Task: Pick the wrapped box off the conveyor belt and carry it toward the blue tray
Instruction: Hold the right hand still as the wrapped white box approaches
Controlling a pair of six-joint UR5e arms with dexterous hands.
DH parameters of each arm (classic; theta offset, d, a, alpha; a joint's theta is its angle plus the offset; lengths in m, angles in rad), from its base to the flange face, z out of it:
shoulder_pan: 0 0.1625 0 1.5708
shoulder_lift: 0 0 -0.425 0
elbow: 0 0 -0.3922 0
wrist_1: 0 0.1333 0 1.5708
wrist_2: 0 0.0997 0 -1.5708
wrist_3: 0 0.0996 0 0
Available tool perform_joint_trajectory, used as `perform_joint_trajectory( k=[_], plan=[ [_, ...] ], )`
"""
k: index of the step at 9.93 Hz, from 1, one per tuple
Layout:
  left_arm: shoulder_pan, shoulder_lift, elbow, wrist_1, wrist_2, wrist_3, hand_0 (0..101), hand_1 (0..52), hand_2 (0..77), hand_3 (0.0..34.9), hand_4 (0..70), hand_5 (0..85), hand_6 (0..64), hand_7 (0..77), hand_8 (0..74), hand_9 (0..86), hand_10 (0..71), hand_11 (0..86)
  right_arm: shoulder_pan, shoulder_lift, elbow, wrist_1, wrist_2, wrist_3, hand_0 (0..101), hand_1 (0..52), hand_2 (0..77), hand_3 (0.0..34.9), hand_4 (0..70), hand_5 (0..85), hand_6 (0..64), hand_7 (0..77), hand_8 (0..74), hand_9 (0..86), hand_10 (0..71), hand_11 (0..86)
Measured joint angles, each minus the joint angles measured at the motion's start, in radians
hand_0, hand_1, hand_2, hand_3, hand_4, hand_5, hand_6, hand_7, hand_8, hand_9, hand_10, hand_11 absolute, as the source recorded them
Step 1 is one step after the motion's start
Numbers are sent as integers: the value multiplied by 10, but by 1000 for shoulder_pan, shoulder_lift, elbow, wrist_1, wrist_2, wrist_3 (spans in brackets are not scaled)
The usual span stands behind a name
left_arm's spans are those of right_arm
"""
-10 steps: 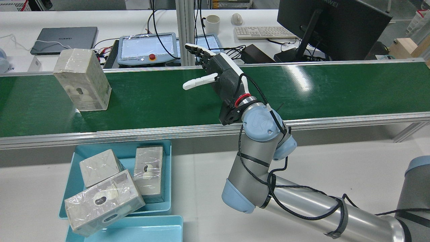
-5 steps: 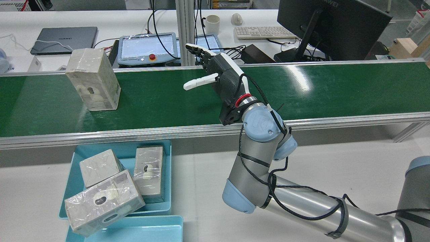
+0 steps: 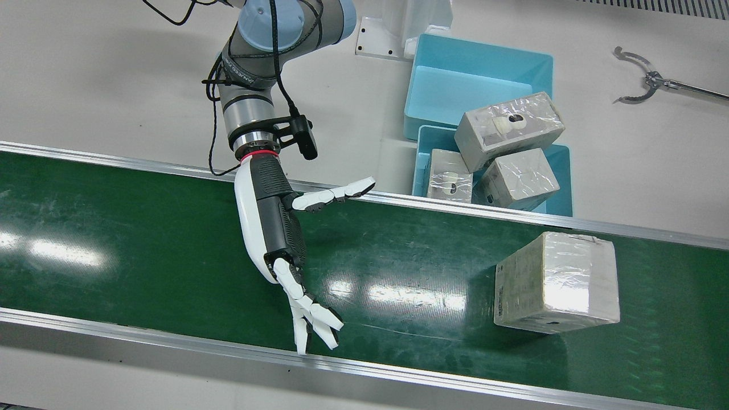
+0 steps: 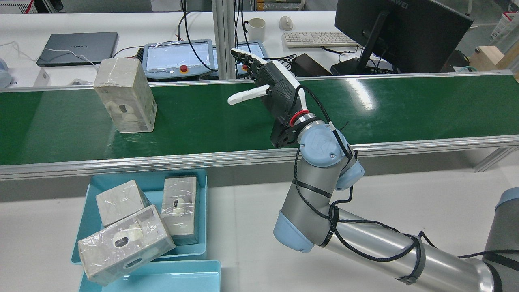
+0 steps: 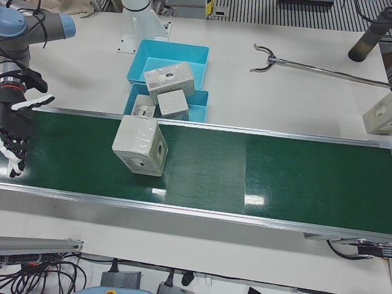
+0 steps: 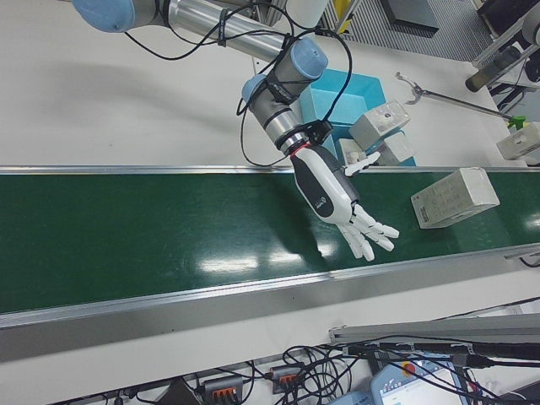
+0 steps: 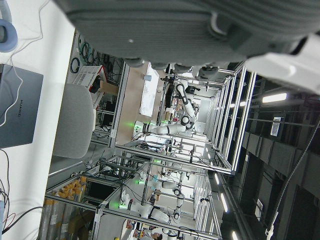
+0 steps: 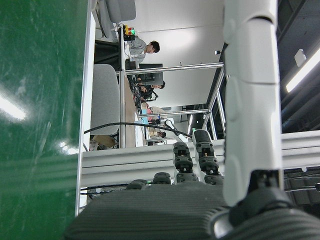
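A wrapped box [image 4: 125, 95] stands upright on the green conveyor belt [image 4: 405, 109], left of my right hand in the rear view. It also shows in the front view [image 3: 555, 282], the left-front view [image 5: 139, 146] and the right-front view [image 6: 456, 196]. My right hand [image 4: 277, 91] is open and empty above the belt, palm toward the box, well apart from it [image 3: 273, 228]. The blue tray [image 4: 150, 184] sits on the table beside the belt with three wrapped boxes in it. Only part of the left hand shows, in its own view.
A second, empty blue tray [image 3: 472, 85] stands next to the filled one. A metal grabber tool [image 3: 649, 82] lies on the table. Teach pendants [image 4: 178, 59], a monitor and a keyboard stand on the desk beyond the belt. Another wrapped box [image 5: 380, 115] sits at the left-front view's right edge.
The wrapped box has travelled along the belt toward my right hand. The right hand and arm have shifted slightly to the right and farther over the belt, still open.
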Motion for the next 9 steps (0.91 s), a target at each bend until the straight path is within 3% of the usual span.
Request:
perform_joint_trajectory(
  k=[9],
  plan=[
    [0,0,0,0,0,0,0,0,5,0,0,11,5,5,5,5,5,5,3,-9,-3,0,-4,0,499,153,22,0,131,153,38,49,0,16,0,16]
  ],
)
